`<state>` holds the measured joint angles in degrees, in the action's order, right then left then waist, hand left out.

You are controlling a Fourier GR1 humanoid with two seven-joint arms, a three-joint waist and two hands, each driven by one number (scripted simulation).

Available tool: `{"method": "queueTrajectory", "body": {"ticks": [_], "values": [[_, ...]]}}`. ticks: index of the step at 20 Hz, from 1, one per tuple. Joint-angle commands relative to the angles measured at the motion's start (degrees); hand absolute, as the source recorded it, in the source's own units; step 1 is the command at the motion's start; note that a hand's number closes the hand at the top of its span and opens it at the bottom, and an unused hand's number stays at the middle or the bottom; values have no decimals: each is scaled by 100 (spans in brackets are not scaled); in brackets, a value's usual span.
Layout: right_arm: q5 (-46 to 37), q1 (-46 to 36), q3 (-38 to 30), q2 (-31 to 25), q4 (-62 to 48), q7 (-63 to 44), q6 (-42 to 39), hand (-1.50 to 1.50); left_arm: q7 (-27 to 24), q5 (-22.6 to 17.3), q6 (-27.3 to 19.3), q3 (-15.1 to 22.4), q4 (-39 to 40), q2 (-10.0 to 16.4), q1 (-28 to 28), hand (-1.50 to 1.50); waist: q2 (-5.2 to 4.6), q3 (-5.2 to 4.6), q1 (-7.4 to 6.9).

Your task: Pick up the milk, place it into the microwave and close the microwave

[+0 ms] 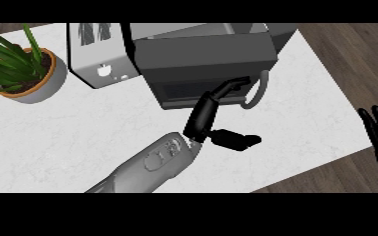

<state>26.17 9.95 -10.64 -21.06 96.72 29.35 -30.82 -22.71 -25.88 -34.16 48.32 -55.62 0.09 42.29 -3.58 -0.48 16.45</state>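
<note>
The dark grey microwave (203,55) stands at the back middle of the white counter (88,130). Its door (184,87) faces me and lies flat against the body, with a curved grey handle (258,92) at its right side. My left hand (203,117) stretches up from the lower middle with straight fingers (225,86), their tips against the door front near the handle. Its thumb (236,140) sticks out to the right. My right hand (368,125) shows at the right edge, fingers up, holding nothing. The milk is not visible anywhere.
A silver toaster (96,52) stands just left of the microwave. A potted green plant (26,72) sits at the far left. The counter's right edge runs diagonally down to a wooden floor (339,55).
</note>
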Motion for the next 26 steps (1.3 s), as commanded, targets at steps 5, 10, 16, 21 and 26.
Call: {"method": "queueTrajectory", "body": {"ticks": [5,10,16,21,26], "values": [[378,-325,3,-233,110,-248,-204,-150,-269,-506,-222,-168,375,-8,623,-150,-95,11,235],[610,-490,44,-301,111,-377,-292,-150,-446,-722,-287,-207,610,-9,874,-150,-158,17,353],[848,-688,10,-464,116,-514,-385,-150,-542,-1006,-369,-233,811,-9,1107,-150,-190,21,496],[964,-810,-17,-588,83,-612,-436,-150,-670,-1187,-363,-225,975,-9,1266,-150,-225,28,571],[1103,-929,-113,-687,33,-708,-387,-150,-829,-1382,-399,-162,1041,-7,1245,-150,-241,29,655]]}}
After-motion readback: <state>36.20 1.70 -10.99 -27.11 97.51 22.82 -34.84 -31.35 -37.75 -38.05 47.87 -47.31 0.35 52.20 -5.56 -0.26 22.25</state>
